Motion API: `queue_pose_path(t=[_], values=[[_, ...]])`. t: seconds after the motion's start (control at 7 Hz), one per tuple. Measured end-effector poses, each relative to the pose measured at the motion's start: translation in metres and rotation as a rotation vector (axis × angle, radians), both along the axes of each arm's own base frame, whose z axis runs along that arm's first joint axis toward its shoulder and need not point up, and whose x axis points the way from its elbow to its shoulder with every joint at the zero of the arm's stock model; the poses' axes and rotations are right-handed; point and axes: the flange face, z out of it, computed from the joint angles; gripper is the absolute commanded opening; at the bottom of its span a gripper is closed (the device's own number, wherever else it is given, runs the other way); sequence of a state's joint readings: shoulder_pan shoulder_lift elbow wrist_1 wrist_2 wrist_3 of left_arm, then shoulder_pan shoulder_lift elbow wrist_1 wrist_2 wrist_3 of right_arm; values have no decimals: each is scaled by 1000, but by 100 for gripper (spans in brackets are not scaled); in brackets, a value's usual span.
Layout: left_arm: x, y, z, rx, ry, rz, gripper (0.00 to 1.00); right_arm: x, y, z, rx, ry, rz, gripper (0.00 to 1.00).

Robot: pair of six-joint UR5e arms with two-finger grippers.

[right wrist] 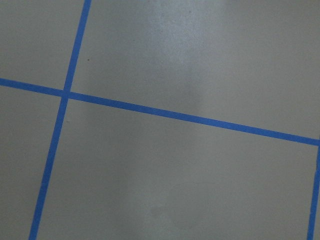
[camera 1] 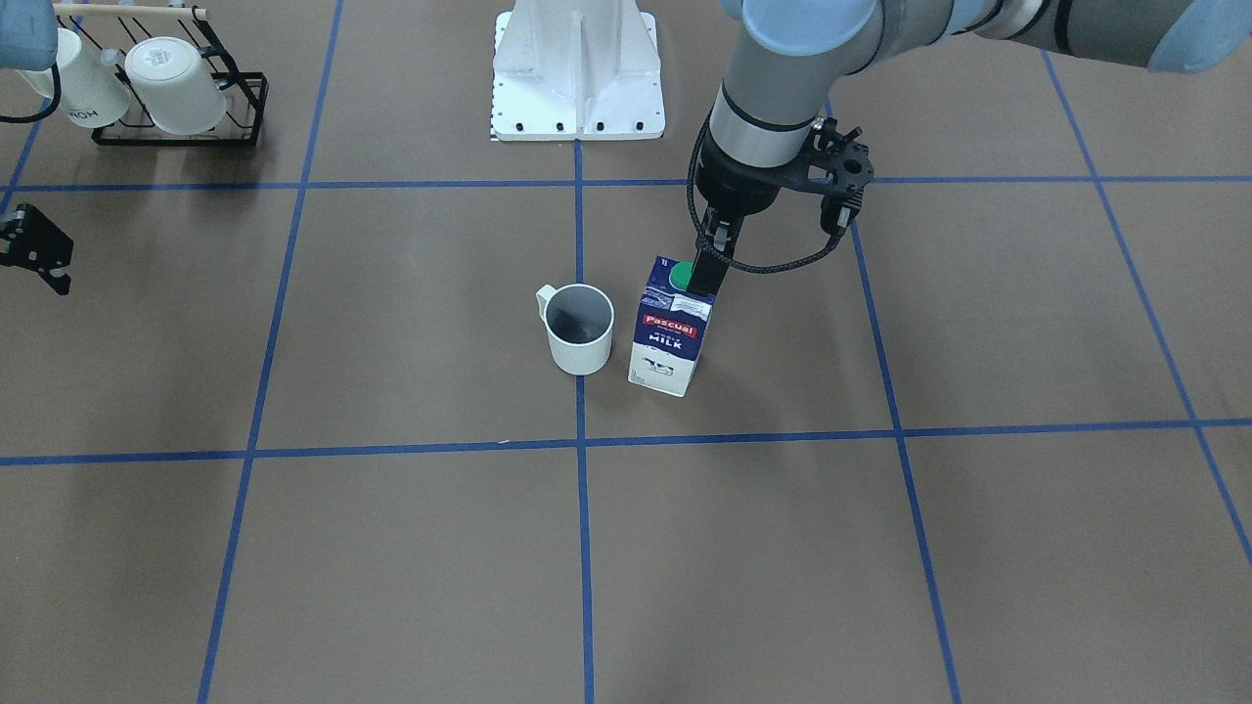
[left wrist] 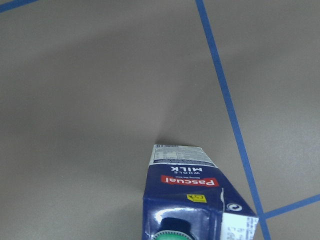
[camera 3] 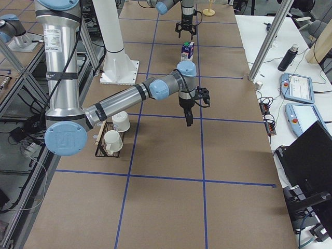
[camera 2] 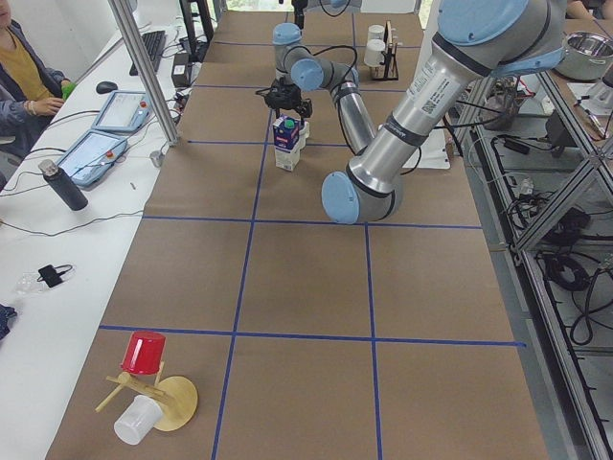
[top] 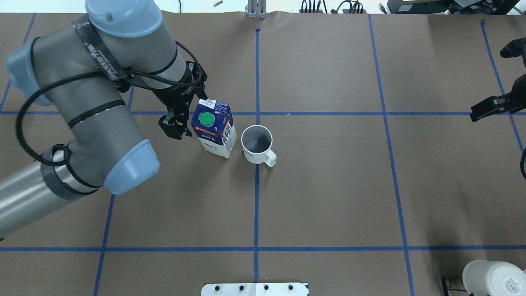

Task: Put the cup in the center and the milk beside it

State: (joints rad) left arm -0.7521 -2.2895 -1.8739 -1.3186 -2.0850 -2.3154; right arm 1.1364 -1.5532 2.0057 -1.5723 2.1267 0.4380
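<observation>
Milk carton (top: 215,137), 1, upright just beside the cup (top: 257,144) on the centre tape line (top: 256,197); left gripper (top: 176,129) parted, holding nothing: you should lift straight up, clear of the carton.

Two white mugs (camera 1: 176,86) lie tilted in a black wire rack (camera 1: 176,139).
</observation>
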Motion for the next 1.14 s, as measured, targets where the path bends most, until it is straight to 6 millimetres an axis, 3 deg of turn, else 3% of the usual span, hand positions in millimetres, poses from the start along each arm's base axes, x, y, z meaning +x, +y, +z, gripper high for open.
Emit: queue_pose_path(t=[0.29, 0.86, 1.14], values=[[-59, -19, 21, 77, -25, -24, 98, 15, -6, 5, -11, 1, 29, 100], [-181, -74, 139, 534, -264, 343, 98, 29, -19, 37, -72, -13, 26, 100], [-244, -87, 184, 692, -326, 521, 98, 34, -29, 49, -79, -14, 12, 100]])
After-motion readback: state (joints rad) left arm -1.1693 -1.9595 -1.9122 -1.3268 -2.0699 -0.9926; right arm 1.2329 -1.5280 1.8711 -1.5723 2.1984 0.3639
